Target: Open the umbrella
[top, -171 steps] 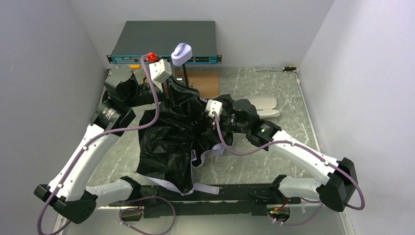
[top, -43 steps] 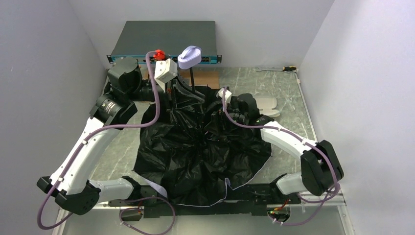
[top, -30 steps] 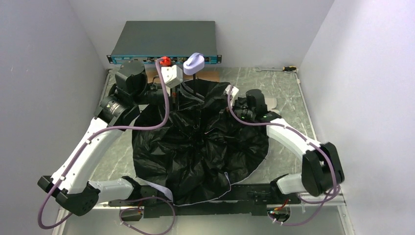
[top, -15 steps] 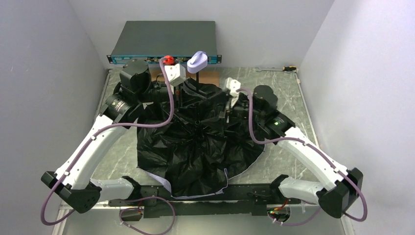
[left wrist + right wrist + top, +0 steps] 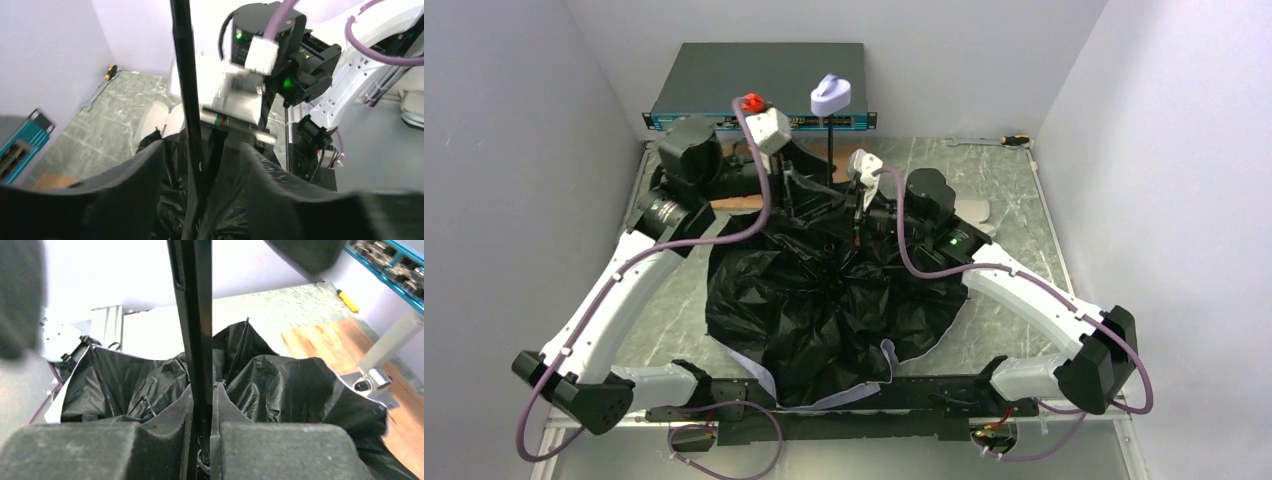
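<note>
The umbrella lies upside down on the table, its black lining [image 5: 824, 300] spread wide and a pale lilac edge [image 5: 844, 396] showing at the front. Its thin black shaft [image 5: 834, 150] stands up to the lilac knob handle [image 5: 830, 95]. My right gripper [image 5: 856, 215] is shut on the shaft low down; in the right wrist view the shaft [image 5: 192, 315] runs between the closed pads [image 5: 235, 415] of that gripper [image 5: 202, 410]. My left gripper [image 5: 789, 190] is open; in the left wrist view the shaft [image 5: 187, 100] stands free between its spread fingers [image 5: 130, 180], gripper [image 5: 200, 165].
A dark rack unit [image 5: 759, 80] with a blue front sits against the back wall. A screwdriver [image 5: 1009, 141] lies at the back right. A white object [image 5: 976, 210] rests behind the right arm. A brown board [image 5: 720, 205] shows at the left. Walls close both sides.
The left gripper opened and let go of the shaft. The right gripper closed on the shaft. The handle rose and the canopy drew in slightly.
</note>
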Action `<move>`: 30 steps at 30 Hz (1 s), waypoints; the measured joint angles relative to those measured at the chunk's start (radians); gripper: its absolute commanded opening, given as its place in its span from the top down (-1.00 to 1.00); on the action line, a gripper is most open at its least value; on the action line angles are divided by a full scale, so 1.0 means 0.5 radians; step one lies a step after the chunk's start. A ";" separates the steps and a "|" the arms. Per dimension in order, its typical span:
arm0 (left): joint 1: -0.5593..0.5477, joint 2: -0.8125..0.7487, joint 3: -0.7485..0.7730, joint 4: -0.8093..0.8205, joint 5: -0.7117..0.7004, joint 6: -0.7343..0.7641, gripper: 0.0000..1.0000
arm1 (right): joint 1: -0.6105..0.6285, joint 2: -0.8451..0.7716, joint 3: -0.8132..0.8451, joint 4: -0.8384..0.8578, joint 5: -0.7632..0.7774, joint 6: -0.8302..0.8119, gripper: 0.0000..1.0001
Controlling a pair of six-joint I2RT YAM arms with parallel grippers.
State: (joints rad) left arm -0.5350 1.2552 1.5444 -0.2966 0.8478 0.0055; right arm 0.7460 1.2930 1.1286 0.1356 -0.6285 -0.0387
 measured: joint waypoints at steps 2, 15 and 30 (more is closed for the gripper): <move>0.105 -0.088 -0.121 0.133 0.043 -0.103 -0.75 | -0.019 -0.002 0.000 0.003 0.060 0.098 1.00; 0.227 -0.497 -0.857 0.169 0.021 0.535 -0.07 | -0.117 -0.050 0.000 0.063 0.357 0.395 1.00; -0.038 -0.064 -0.886 0.333 -0.253 0.558 0.57 | -0.103 -0.076 0.080 0.061 0.465 0.466 1.00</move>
State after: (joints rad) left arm -0.5541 1.2232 1.1015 -0.1299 0.7216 0.2844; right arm 0.6945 1.2549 1.1687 0.1661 -0.3958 0.1944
